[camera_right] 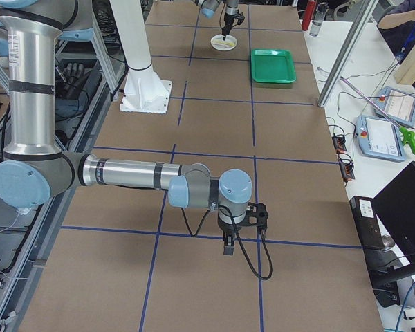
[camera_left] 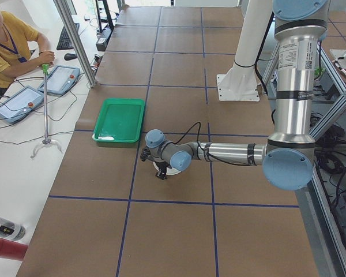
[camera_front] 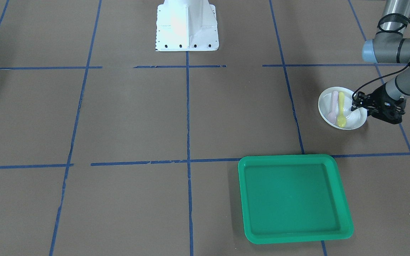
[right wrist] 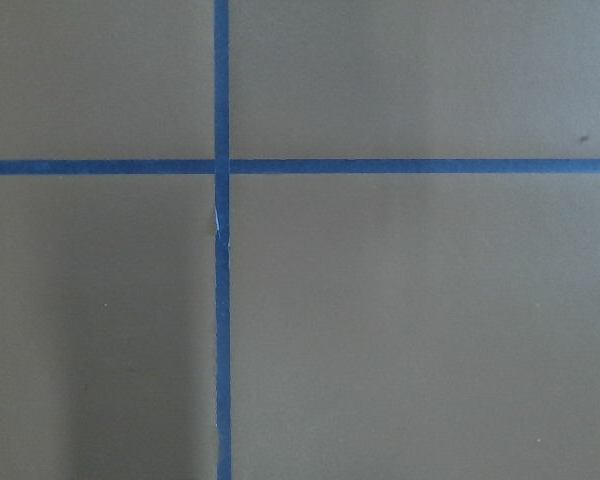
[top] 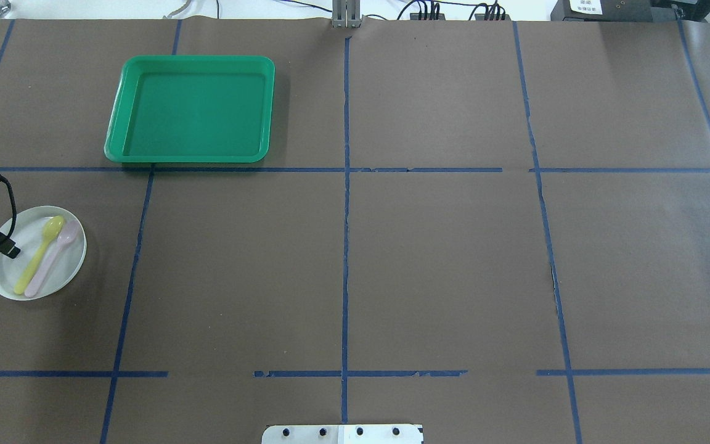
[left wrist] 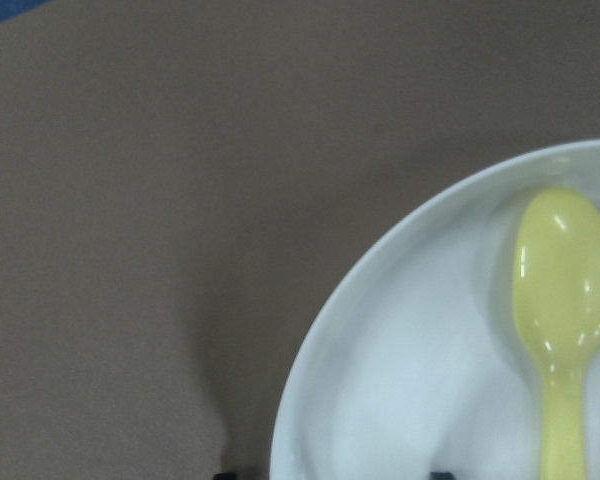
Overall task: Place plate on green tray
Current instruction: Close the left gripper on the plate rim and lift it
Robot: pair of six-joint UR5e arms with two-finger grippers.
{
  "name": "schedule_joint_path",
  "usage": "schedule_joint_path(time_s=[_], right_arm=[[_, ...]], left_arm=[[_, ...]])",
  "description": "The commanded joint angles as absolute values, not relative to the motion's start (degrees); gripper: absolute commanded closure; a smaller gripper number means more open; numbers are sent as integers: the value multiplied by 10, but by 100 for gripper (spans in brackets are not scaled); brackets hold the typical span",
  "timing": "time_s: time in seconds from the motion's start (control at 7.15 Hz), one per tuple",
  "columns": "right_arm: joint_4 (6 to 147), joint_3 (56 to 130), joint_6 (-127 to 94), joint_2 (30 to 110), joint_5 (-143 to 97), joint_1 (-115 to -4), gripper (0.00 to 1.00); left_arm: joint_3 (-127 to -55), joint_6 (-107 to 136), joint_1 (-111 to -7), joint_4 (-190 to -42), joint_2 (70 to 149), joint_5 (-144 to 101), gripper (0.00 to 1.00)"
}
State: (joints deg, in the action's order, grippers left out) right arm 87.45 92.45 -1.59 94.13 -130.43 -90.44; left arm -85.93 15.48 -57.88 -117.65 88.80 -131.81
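Green tray (camera_front: 294, 199) lies nearest the front-facing camera, flat on the table (camera_front: 137, 117), one edge along a blue tape line (camera_front: 188, 117), nothing in it. Right arm (camera_right: 124, 173) is stretched low over the table on the far side from the tray; right gripper (camera_right: 228, 245) points down near a tape crossing. Its jaws are fully open, and nothing shows in them. Left arm (camera_front: 404, 81) reaches in low to the plate (camera_front: 356, 121). The plate sits on the table at the robot's far left, well apart from the tray, in the grid square nearer the robot. A yellow spoon (camera_front: 341, 110) and a pink spoon (camera_front: 333, 106) lie side by side in it, touching. Left gripper (camera_front: 354, 106) is at the plate's rim with jaws apart, one tip outside and one inside, not clamped.
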Motion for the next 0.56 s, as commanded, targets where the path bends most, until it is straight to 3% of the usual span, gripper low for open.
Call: schedule_joint_path(time_s=[0.0, 0.42], right_arm=[[875, 925, -16, 941, -1304, -904, 0], [875, 925, -16, 941, -1304, -904, 0]], left_arm=[[-867, 160, -581, -1173, 882, -1319, 100], [-889, 220, -582, -1173, 872, -1332, 100]])
